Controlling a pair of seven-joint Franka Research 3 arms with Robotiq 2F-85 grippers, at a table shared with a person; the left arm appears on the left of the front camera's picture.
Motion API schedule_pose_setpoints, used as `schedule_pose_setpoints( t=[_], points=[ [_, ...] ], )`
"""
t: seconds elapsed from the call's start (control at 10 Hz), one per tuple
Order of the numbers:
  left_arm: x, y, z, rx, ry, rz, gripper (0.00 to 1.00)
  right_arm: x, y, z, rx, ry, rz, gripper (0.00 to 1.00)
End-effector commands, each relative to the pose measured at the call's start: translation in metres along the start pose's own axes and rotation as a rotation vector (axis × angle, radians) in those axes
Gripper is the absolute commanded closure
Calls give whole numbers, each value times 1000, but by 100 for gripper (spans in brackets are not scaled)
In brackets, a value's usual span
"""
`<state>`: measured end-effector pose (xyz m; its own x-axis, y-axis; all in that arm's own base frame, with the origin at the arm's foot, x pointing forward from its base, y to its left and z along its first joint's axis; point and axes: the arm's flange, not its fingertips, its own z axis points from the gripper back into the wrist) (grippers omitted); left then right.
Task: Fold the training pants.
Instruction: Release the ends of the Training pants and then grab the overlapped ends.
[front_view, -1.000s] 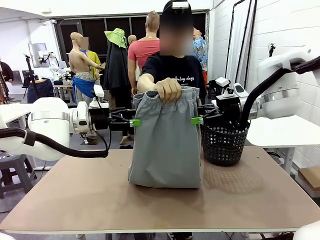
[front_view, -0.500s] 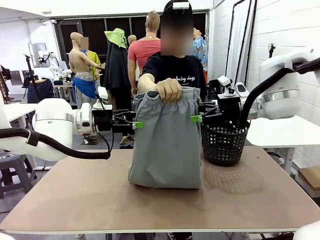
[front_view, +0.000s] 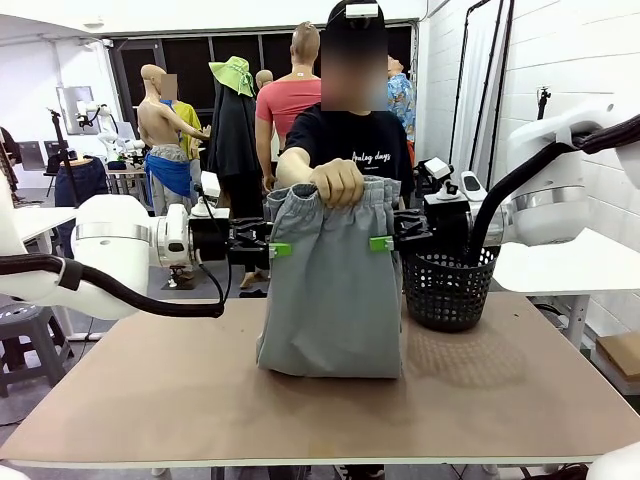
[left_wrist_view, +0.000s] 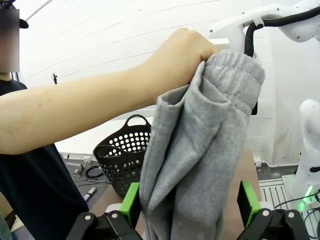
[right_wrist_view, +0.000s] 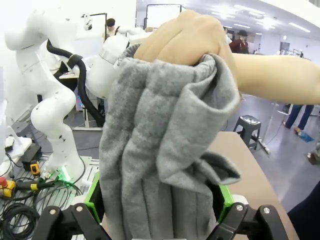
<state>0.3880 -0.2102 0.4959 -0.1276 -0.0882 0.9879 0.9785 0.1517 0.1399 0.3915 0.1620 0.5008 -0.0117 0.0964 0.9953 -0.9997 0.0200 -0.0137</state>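
A person's hand (front_view: 338, 181) holds the light grey training pants (front_view: 332, 290) up by the bunched waistband, and their lower end rests on the table. My left gripper (front_view: 272, 248) is at the pants' left edge, open. In the left wrist view the fabric (left_wrist_view: 200, 150) hangs between its green pads (left_wrist_view: 131, 200), and I cannot tell if they touch it. My right gripper (front_view: 385, 242) is at the right edge, also open. In the right wrist view the cloth (right_wrist_view: 160, 150) sits between its wide-set pads (right_wrist_view: 93, 197).
A black mesh basket (front_view: 447, 285) stands on the brown table (front_view: 320, 420) just right of the pants, under my right arm. The person stands at the far edge. The near half of the table is bare.
Both grippers have moved inward toward the pants' side edges, the right one about as much as the left. The person's hand and the pants have stayed still.
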Motion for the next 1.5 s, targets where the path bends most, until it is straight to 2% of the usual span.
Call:
schedule_pose_setpoints(
  t=[0.0,0.4,0.8,1.0,1.2,1.4],
  points=[
    [7,-3,-7,16,-4,36,0,-1,-3,-16,-37,-30,-2,0],
    [6,-7,-19,64,-8,103,0,-4,-11,-22,-107,-68,16,0],
    [16,-15,-34,-19,8,51,0,-6,-22,-20,-88,-67,-4,0],
    [16,-10,-40,-29,-8,-9,0,-5,-23,-21,-60,-53,-17,0],
    [16,-2,-49,-46,-9,14,0,-2,-29,-23,-47,-53,-15,0],
    [12,12,-54,-3,8,56,0,1,-31,-25,-41,-43,-8,0]
  ],
)
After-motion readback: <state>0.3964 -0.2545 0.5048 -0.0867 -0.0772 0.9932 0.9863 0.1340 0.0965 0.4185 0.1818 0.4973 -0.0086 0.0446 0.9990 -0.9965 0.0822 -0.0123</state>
